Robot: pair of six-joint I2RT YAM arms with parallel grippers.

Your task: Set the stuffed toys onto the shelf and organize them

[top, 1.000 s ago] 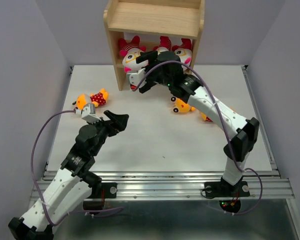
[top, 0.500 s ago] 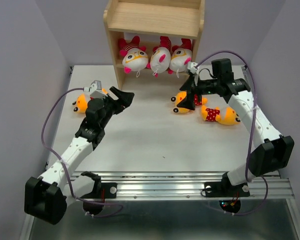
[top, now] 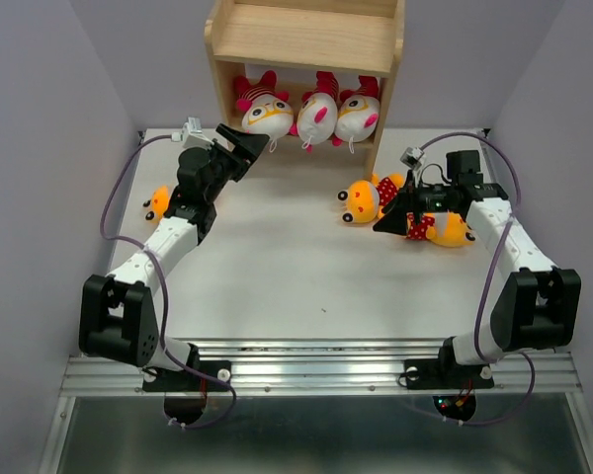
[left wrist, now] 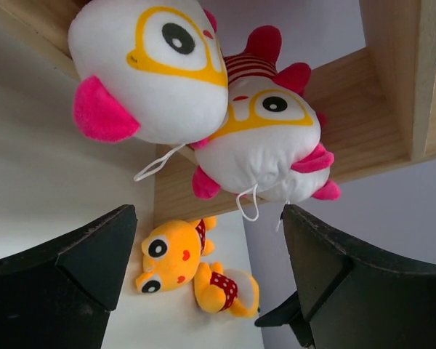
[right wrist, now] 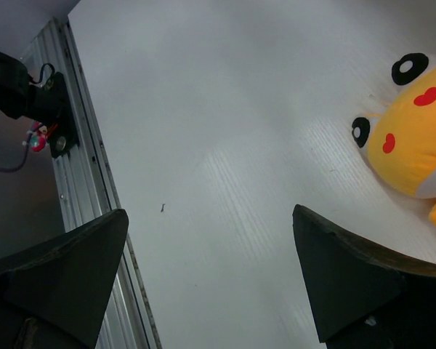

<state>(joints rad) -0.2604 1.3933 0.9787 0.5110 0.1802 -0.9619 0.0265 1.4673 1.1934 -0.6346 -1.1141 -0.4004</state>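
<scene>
The wooden shelf stands at the table's back, with three white-headed stuffed toys on its lower board. My left gripper is open beside the shelf's left panel, just left of the leftmost white toy. Its wrist view shows two white toys above the open left gripper, with two yellow toys beyond. My right gripper is open and empty, well above the table near two yellow toys. A third yellow toy lies far left.
The shelf's upper board is bare. In the right wrist view the open right gripper faces white table, with a yellow toy at its right and the metal front rail at its left. Grey walls close in both sides.
My left arm has stretched from the table's left side up to the shelf's left panel. My right arm has drawn back from the shelf and come partway down over the table on the right.
</scene>
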